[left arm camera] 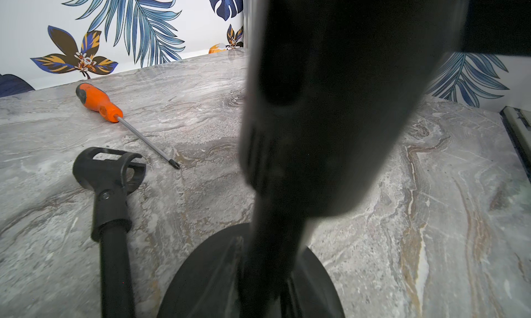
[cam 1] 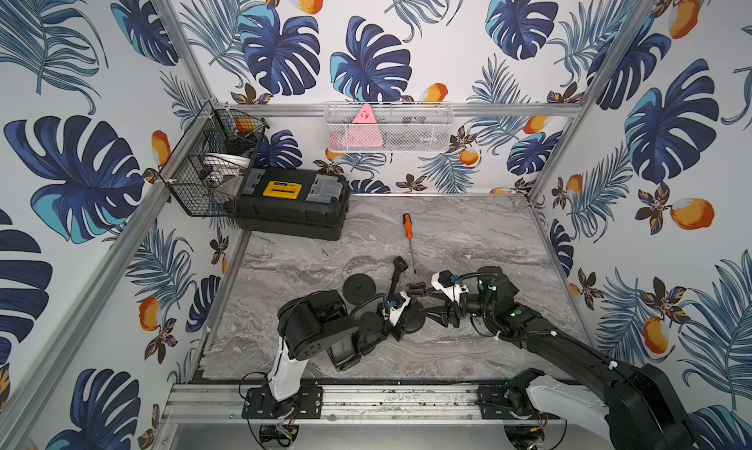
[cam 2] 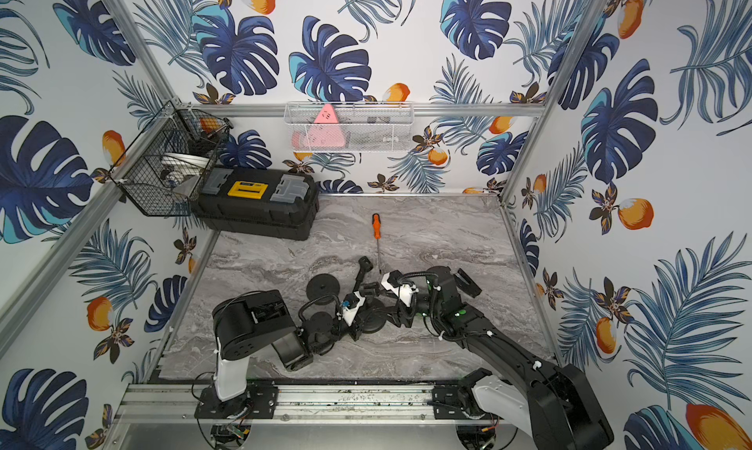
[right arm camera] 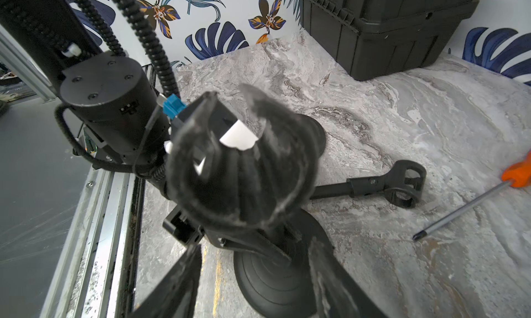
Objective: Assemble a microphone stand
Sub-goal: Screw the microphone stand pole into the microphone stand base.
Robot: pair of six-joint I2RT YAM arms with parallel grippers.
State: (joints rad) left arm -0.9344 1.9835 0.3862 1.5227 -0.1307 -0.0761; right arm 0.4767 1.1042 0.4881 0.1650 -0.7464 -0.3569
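Marbled table (cam 1: 468, 232) carried a closed toolbox (cam 1: 293, 208) at the rear left. An orange screwdriver (cam 1: 408, 232) lay near the clip pole (cam 1: 396, 277). 1 round base (cam 1: 358, 288) lay free. A 2nd base (cam 1: 415, 321) sat below both grippers. The wire basket (cam 1: 191, 183) held unclear items. The mesh basket (cam 1: 427, 134) held a pink triangle (cam 1: 364, 128). The left gripper (cam 1: 403, 313) was mostly shut, likely on the pole of the 2nd base. The right gripper (cam 1: 417, 290) had its fingers apart, and no grip could be confirmed.
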